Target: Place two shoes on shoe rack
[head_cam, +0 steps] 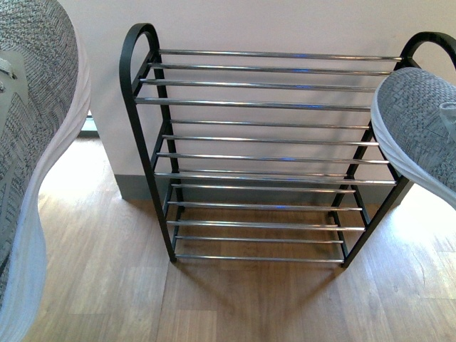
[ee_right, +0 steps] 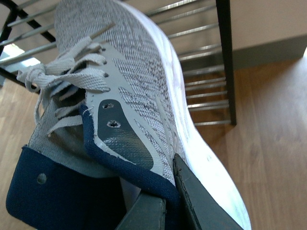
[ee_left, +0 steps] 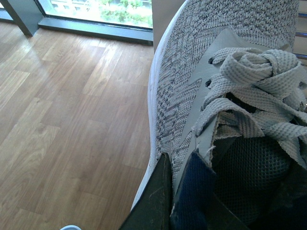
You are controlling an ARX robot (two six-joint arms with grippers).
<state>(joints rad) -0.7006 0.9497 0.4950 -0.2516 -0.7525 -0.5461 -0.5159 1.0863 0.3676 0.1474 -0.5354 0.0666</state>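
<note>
Short of the shoe rack (head_cam: 249, 104), your left gripper (ee_left: 177, 172) pinches one sneaker (head_cam: 35, 107) and your right gripper (ee_right: 165, 187) the other sneaker (head_cam: 420, 121), both aloft mid-carry; next, level them over a tier.

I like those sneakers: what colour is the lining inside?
The lining is navy blue, against the grey knit sneaker; the right wrist view shows it best.

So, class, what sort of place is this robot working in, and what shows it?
Probably a home hallway, or a mock-up of one: a wood-plank floor, a shoe rack against a plain wall with skirting, and a floor-level window looking onto greenery.
</note>
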